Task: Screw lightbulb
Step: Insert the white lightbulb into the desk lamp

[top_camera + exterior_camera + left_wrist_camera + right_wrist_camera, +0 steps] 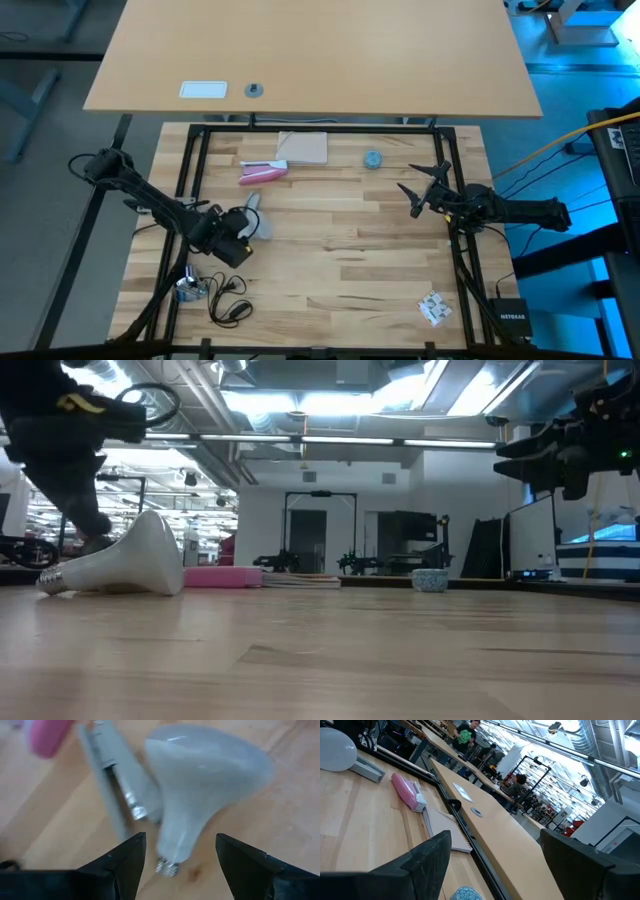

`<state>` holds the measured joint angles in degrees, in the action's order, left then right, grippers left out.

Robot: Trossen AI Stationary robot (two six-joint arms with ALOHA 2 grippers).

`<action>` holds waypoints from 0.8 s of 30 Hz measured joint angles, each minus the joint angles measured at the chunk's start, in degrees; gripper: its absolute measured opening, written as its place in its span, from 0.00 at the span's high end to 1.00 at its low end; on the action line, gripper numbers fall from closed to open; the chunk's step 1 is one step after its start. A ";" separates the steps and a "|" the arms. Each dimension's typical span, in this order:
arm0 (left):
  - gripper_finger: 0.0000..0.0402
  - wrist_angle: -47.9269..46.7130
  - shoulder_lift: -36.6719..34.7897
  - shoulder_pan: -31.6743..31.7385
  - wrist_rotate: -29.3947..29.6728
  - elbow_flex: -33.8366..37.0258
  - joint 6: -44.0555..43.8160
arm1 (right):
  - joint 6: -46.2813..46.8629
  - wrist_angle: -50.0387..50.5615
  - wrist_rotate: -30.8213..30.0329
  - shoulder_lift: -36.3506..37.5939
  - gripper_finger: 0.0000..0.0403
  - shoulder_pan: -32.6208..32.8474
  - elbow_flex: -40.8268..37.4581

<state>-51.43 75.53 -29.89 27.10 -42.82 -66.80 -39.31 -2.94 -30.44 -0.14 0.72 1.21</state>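
Note:
The white frosted lightbulb (210,780) lies on its side on the wooden table (340,250), its globe rim and its grey screw base (167,867) on the wood. My left gripper (180,837) hangs open over it, slanting down, one finger on each side of the bulb's narrow neck, with a gap to each. The low view shows the lightbulb (130,560) at the left, under the dark arm. In the high view, my left gripper (243,222) is beside the lightbulb (260,226). My right gripper (425,185) waits open at the table's right, held level.
A grey bar-shaped tool (117,790) lies right beside the bulb. Farther back are a pink stapler (263,172), a notebook (303,148) and a small blue-grey cap (373,159). The silvery socket with its black cord (192,290) is at the near left, and a crumpled white packet (433,308) at the near right.

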 joint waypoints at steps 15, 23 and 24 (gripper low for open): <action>0.42 16.68 -0.02 5.19 4.42 8.01 12.41 | -0.02 0.00 0.00 0.00 0.23 0.00 0.00; 0.42 21.52 -0.15 10.53 5.17 12.08 12.61 | -0.02 0.00 0.01 0.00 0.23 0.00 0.00; 0.42 23.16 -0.17 11.10 5.61 12.76 12.92 | -0.02 0.00 0.00 0.02 0.23 0.00 0.00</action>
<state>-28.27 75.35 -18.79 32.71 -30.06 -53.88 -39.33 -2.94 -30.44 -0.13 0.72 1.21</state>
